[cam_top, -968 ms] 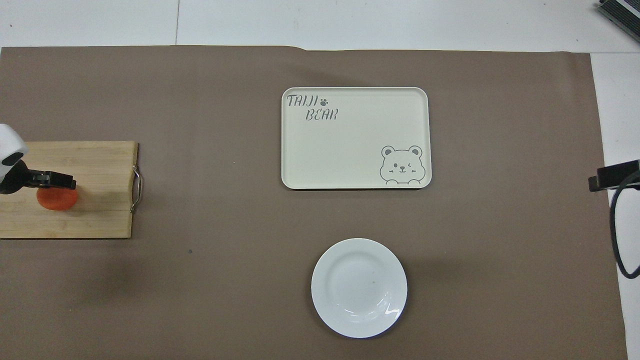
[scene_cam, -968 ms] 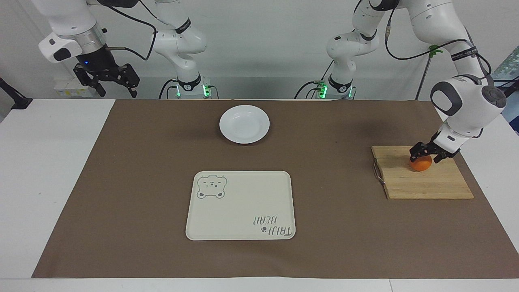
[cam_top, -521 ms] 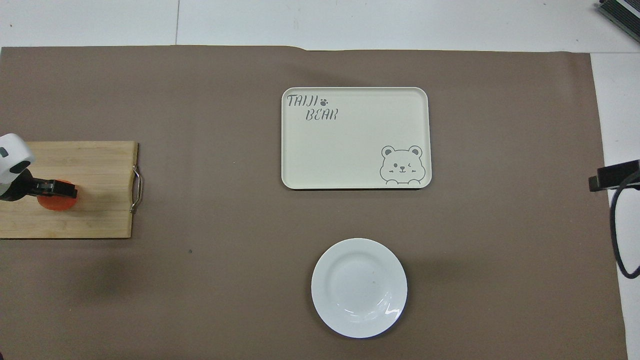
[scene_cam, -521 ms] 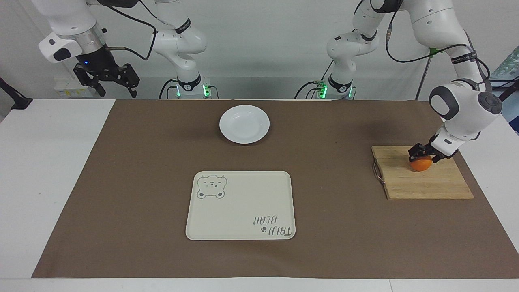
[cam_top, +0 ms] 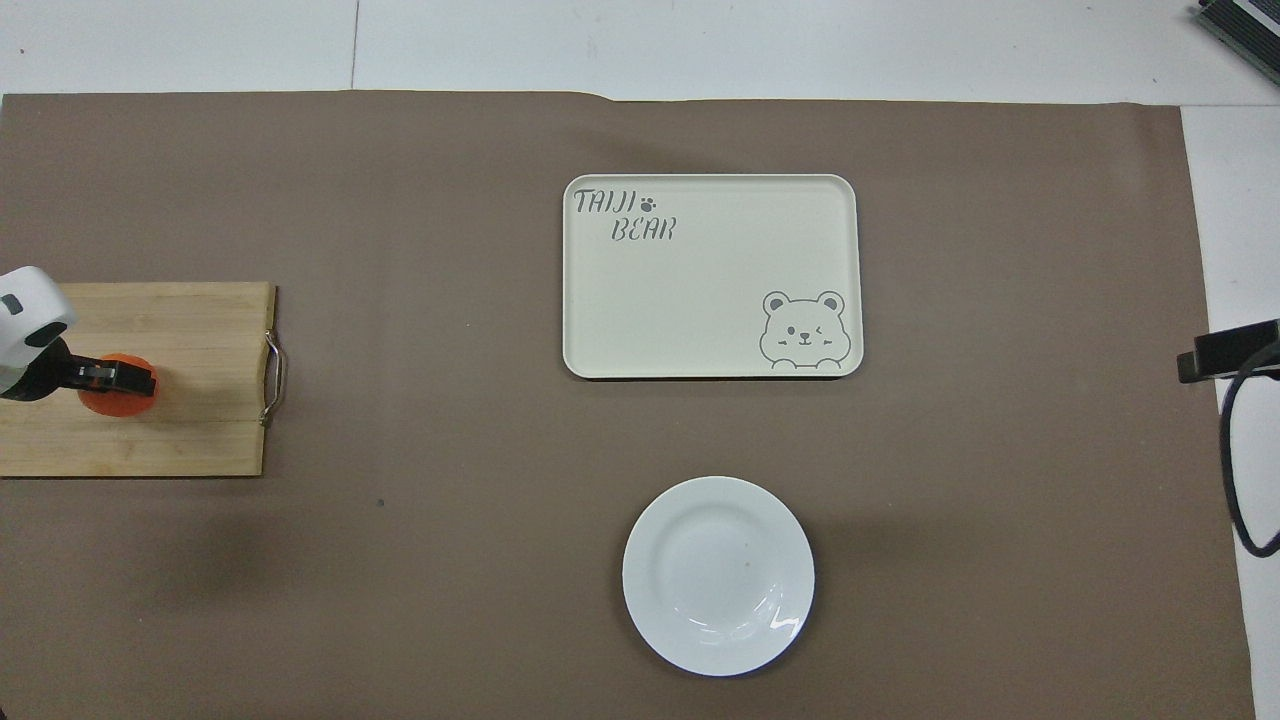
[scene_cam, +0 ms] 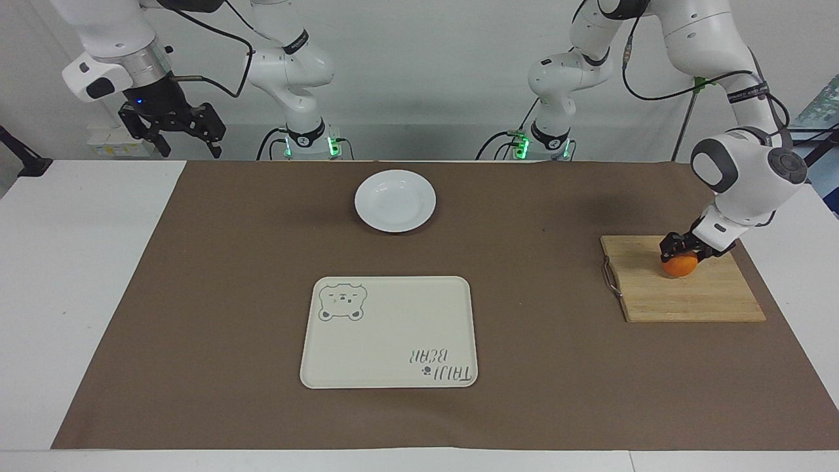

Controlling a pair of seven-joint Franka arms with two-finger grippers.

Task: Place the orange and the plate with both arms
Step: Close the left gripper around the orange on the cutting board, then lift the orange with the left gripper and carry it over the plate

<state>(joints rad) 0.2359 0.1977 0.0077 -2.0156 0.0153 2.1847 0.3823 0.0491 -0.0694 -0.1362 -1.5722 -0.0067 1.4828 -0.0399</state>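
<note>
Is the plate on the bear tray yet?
No: the plate sits bare on the brown mat, nearer the robots than the tray and apart from it.

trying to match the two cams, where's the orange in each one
Facing view: the orange sits on the wooden board at the picture's right edge, under the left tool, which is shut on it.
Overhead view: the orange is at the picture's left edge, on the same board.
Shared landmark: the board's metal handle, on the edge toward the tray.
</note>
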